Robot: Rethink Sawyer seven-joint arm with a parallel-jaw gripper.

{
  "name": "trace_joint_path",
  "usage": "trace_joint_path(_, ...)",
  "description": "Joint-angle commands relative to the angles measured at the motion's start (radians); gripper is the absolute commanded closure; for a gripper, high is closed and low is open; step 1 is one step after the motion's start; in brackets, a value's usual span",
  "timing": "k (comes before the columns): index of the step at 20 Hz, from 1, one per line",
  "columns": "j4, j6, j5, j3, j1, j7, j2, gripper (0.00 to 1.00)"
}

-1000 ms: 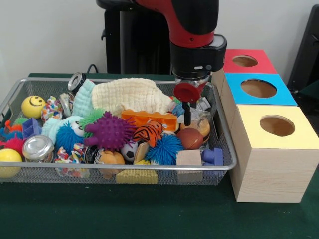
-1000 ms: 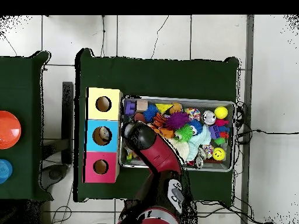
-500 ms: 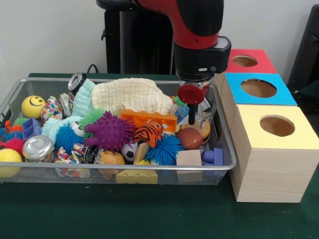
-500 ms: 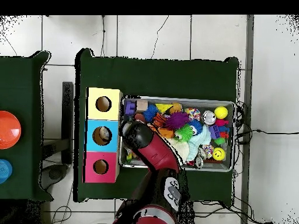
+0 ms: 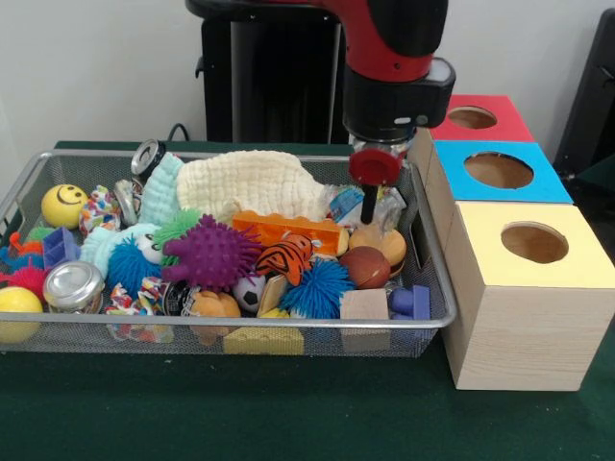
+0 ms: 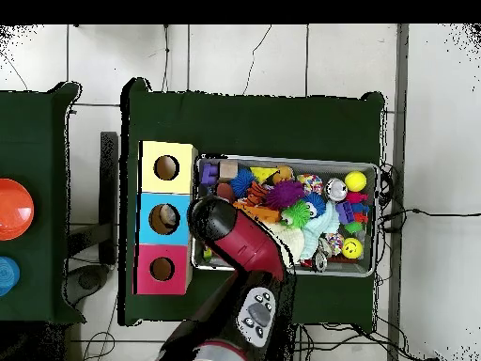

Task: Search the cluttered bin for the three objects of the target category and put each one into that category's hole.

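Observation:
The wire mesh bin (image 5: 428, 240) is packed with toys: a purple spiky ball (image 5: 211, 252), an orange brick (image 5: 288, 230), a tiger-striped toy (image 5: 285, 255), a brown ball (image 5: 366, 267) and a burger toy (image 5: 378, 242). My gripper (image 5: 368, 207) hangs over the bin's right end, just above the burger toy and has closed on a clear blue packet (image 5: 348, 203). To the right of the bin stand the yellow box (image 5: 533, 288), the blue box (image 5: 500, 173) and the red box (image 5: 476, 118), each with a round hole. In the overhead view the arm (image 6: 214, 218) covers the gripper.
A cream cloth (image 5: 252, 182) lies at the back of the bin. A smiley ball (image 5: 63, 205), a metal can (image 5: 73, 285) and a blue spiky ball (image 5: 317, 286) crowd the rest. A wooden block (image 5: 364, 305) and a purple block (image 5: 411, 303) sit at the front right corner.
The gripper has hardly moved. The clear blue packet has moved; the other toys in the bin look unmoved.

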Motion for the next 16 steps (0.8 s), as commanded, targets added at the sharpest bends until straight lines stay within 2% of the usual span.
trace_joint_path(1,-0.156,0.395,-0.136,-0.231,0.113,0.350,-0.042,1.00)
trace_joint_path(6,-0.258,0.653,-0.225,-0.375,0.155,0.360,-0.083,1.00)
trace_joint_path(9,-0.313,0.767,-0.259,-0.427,0.160,0.356,-0.095,1.00)
trace_joint_path(12,-0.328,0.806,-0.255,-0.435,0.157,0.358,-0.099,1.00)
trace_joint_path(16,-0.282,0.803,-0.198,-0.410,0.167,0.391,-0.119,1.00)
